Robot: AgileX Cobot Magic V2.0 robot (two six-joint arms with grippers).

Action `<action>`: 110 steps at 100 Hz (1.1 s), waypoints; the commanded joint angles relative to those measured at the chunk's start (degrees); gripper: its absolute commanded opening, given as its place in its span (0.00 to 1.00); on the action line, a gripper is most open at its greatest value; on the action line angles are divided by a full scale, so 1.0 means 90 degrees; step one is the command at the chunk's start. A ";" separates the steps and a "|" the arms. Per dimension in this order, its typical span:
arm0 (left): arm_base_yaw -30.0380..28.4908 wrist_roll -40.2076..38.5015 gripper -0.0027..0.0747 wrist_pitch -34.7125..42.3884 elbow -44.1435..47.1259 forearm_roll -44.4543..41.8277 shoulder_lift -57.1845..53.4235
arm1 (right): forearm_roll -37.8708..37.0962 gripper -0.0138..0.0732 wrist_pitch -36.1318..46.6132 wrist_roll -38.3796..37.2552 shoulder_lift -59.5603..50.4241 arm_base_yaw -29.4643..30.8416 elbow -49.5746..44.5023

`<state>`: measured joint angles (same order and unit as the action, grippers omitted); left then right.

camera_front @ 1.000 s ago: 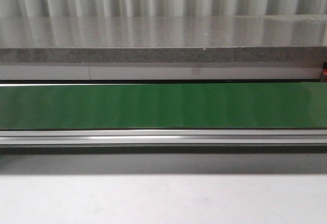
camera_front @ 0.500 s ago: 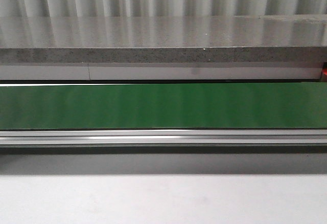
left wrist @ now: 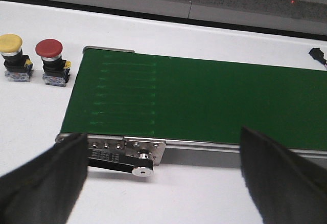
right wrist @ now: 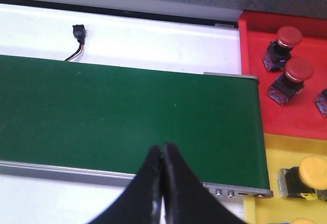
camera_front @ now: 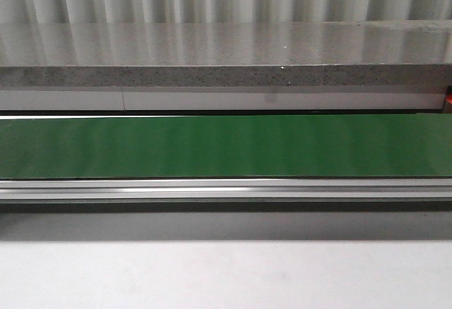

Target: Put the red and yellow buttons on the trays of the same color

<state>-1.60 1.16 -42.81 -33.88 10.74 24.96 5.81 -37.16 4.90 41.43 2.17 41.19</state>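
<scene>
Grippers as I see them: left gripper (left wrist: 163,183) spread wide above the green conveyor belt (left wrist: 204,101), right gripper (right wrist: 162,155) clenched on nothing.

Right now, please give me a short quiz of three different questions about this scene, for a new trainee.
1. True or false: the green belt carries a button.
2. Which tray holds two red-capped buttons? A) the red tray B) the yellow tray
3. Fill in: the left gripper is open, while the right gripper is ____.

Key:
1. False. The belt is bare; the yellow button and the red button stand on the white table beside its end.
2. A. Both red-capped buttons rest in the red tray.
3. Shut, with nothing between its fingers.
</scene>
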 commanded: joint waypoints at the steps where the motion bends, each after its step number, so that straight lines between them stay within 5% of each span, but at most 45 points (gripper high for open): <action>1: 0.0052 0.0009 0.93 0.0556 -0.0155 0.0125 0.0053 | 0.0009 0.08 0.0381 0.0075 -0.0026 -0.0021 0.0168; 25: 0.0000 -0.0369 0.89 0.1260 -0.0288 -0.0037 0.0566 | 0.0009 0.08 0.0381 0.0075 -0.0026 -0.0021 0.0168; 45: -0.0420 -0.0593 0.89 0.1467 -0.0908 -0.0263 0.2336 | 0.0009 0.08 0.0381 0.0075 -0.0026 -0.0021 0.0168; 76: -0.1542 -0.0609 0.89 0.1841 -0.2152 0.0771 0.5050 | 0.0009 0.08 0.0375 0.0075 -0.0026 -0.0021 0.0168; 110: -0.2002 -0.0609 0.89 0.1929 -0.3197 0.0827 0.7045 | 0.0009 0.08 0.0375 0.0075 -0.0026 -0.0021 0.0168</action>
<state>-18.95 -3.83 -28.70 -59.15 17.00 87.08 5.81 -37.16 5.03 41.43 2.17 41.19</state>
